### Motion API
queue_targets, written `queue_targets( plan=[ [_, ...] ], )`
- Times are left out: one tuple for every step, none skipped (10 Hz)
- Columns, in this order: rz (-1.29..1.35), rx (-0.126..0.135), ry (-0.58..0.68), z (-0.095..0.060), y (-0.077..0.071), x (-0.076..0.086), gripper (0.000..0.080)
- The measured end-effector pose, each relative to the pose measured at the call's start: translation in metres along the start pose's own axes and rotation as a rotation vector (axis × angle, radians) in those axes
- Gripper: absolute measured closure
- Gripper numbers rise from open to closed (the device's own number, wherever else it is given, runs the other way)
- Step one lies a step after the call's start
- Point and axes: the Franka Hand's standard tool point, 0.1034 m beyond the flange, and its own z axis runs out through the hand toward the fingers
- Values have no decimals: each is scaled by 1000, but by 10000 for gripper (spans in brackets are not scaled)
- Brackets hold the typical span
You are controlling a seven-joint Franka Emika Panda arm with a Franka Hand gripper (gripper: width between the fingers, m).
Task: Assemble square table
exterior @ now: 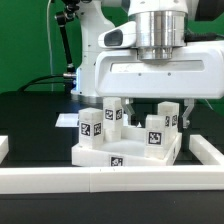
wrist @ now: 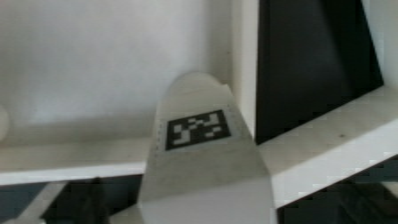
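Behind the rig hangs a green curtain, and the work lies on a black table [exterior: 30, 110] fenced by long white border bars [exterior: 100, 180] along the bottom and right of the exterior frame. The arm [exterior: 150, 60] fills the upper right of that frame, its white body hanging straight over the work.

In the lower middle sits the square tabletop [exterior: 120, 150], rims up, and we count what look like four tagged block legs standing on it; the nearest one, right of centre, is a leg [exterior: 158, 128] with its tag facing us.

The gripper [exterior: 150, 108] shows plainly below the arm body. We see nothing pinched between the fingers, and we take the claw to be spread wide and empty. In the wrist view a pale tagged leg shows over the tabletop's white floor.

To do this step well, we judge we should centre one leg between the fingers, descend straight, and close only when both pads flank its flat sides, without nudging its neighbours.
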Motion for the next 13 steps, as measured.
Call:
queue_targets(
  plan=[
    [-24, 0, 1, 0, 1, 1, 151],
    [-25, 0, 1, 0, 2, 1, 176],
    [-24, 0, 1, 0, 2, 1, 176],
    [-24, 0, 1, 0, 2, 1, 357],
    [-24, 0, 1, 0, 2, 1, 514],
    [-24, 0, 1, 0, 2, 1, 511],
    [-2, 0, 1, 0, 2, 1, 511],
    [3, 0, 1, 0, 2, 1, 511],
    [34, 0, 1, 0, 2, 1, 511],
    [148, 7, 4, 0, 2, 1, 511],
    [264, 9, 11, -1, 1, 0, 511],
    [347, 12, 13, 0, -1, -1, 509],
    [431, 15, 16, -1, 1, 0, 509]
  ],
)
